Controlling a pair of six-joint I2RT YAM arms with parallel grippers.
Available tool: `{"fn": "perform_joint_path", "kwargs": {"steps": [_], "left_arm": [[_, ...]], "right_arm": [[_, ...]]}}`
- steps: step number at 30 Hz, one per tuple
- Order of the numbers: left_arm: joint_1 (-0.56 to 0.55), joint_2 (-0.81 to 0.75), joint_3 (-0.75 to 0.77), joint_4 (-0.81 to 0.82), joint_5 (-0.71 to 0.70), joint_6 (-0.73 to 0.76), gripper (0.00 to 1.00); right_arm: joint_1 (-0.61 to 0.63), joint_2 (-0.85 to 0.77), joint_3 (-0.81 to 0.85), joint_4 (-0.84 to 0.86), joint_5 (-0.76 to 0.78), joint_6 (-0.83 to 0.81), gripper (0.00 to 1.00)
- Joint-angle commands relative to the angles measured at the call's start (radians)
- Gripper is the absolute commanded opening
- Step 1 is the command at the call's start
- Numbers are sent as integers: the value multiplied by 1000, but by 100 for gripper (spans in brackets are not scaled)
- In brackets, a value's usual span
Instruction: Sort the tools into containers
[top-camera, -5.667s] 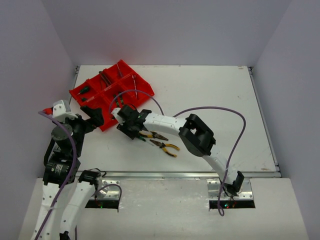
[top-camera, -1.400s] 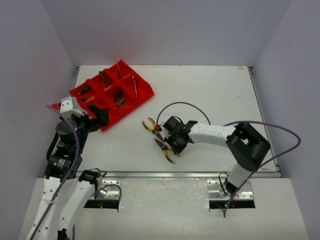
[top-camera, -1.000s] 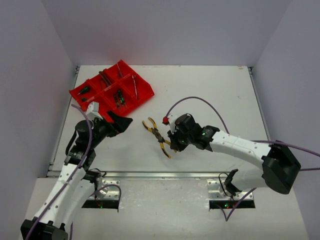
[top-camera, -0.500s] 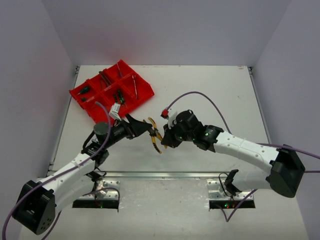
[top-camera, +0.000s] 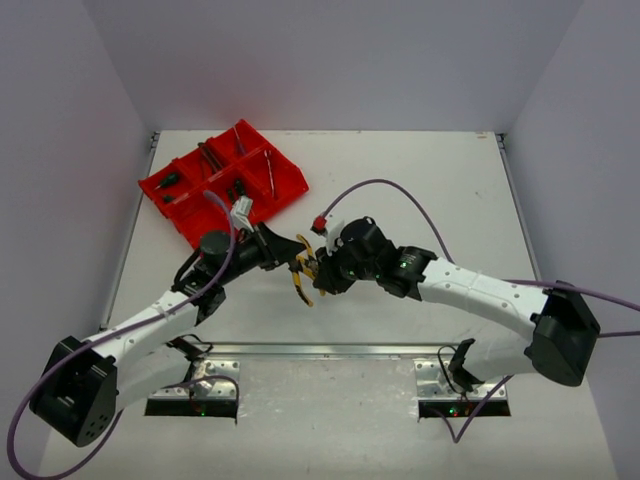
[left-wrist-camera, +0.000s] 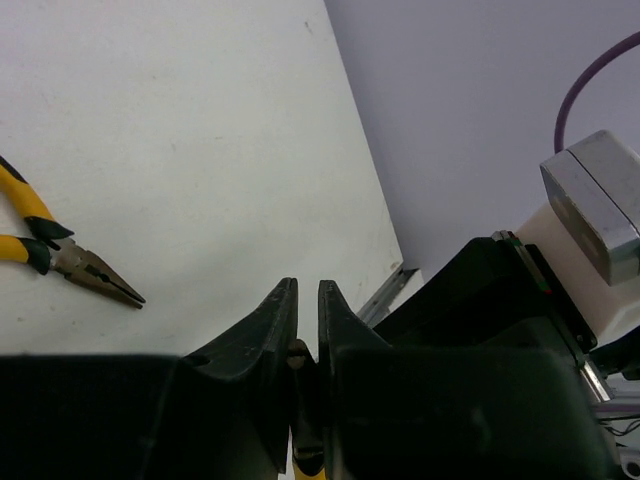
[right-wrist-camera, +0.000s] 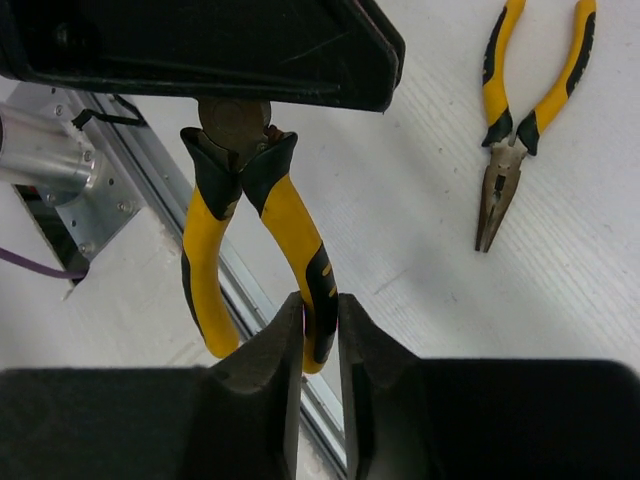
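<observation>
A pair of yellow-handled pliers (top-camera: 303, 278) hangs in the air between my two grippers, in front of the red divided tray (top-camera: 180, 205). My left gripper (top-camera: 297, 258) is shut on the pliers' metal head (left-wrist-camera: 300, 365); its tips (left-wrist-camera: 308, 285) stand almost together. My right gripper (right-wrist-camera: 318, 298) is closed around one yellow and black handle (right-wrist-camera: 318, 275), while the other handle hangs free. A second pair of yellow-handled pliers (right-wrist-camera: 520, 120) lies flat on the table (left-wrist-camera: 60, 255). The tray's compartments hold green-black screwdrivers (top-camera: 238, 192) and a silver tool (top-camera: 268, 170).
The metal rail at the table's near edge (right-wrist-camera: 150, 175) runs well in front of the held pliers. Both forearms meet over the table's front middle, and a purple cable (top-camera: 400, 190) arches over the right arm. White walls close in the table at left, right and back.
My left arm swung from the tray toward the middle and its open jaws closed on the pliers' head. My right arm lifted the pliers off the table and carried them left.
</observation>
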Motion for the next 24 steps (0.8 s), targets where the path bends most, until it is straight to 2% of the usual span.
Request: {"fn": "perform_joint_path", "kwargs": {"steps": [1, 3, 4, 5, 6, 10, 11, 14, 16, 17, 18, 20, 24], "left_arm": [[-20, -5, 139, -192, -137, 109, 0], [-19, 7, 187, -267, -217, 138, 0], [-19, 17, 222, -290, -256, 166, 0], [-19, 34, 246, -338, -286, 179, 0], [-17, 43, 275, -410, -371, 205, 0], [68, 110, 455, -587, -593, 287, 0], [112, 129, 505, -627, -675, 310, 0], [261, 202, 652, -727, -793, 344, 0], [312, 285, 774, -752, -912, 399, 0], [316, 296, 782, -760, -954, 420, 0], [350, 404, 856, -780, -977, 444, 0], [383, 459, 929, -758, -996, 510, 0], [441, 523, 903, -582, -833, 711, 0]], "right_arm": [[5, 5, 87, 56, 120, 42, 46], [1, -5, 78, 60, 133, 36, 50], [-4, -10, 76, 60, 143, 35, 60], [-8, -15, 70, 56, 176, 35, 84], [-22, -19, 66, 40, 202, 42, 99], [-82, -62, 40, -52, 282, 75, 99], [-97, -104, 15, -63, 292, 73, 99], [-123, -192, -60, -65, 291, 64, 99], [-126, -257, -93, -69, 286, 58, 99], [-125, -279, -96, -72, 284, 59, 99], [-128, -312, -121, -74, 275, 67, 99], [-130, -340, -137, -73, 254, 71, 99], [-131, -349, -157, -73, 185, 65, 99]]}}
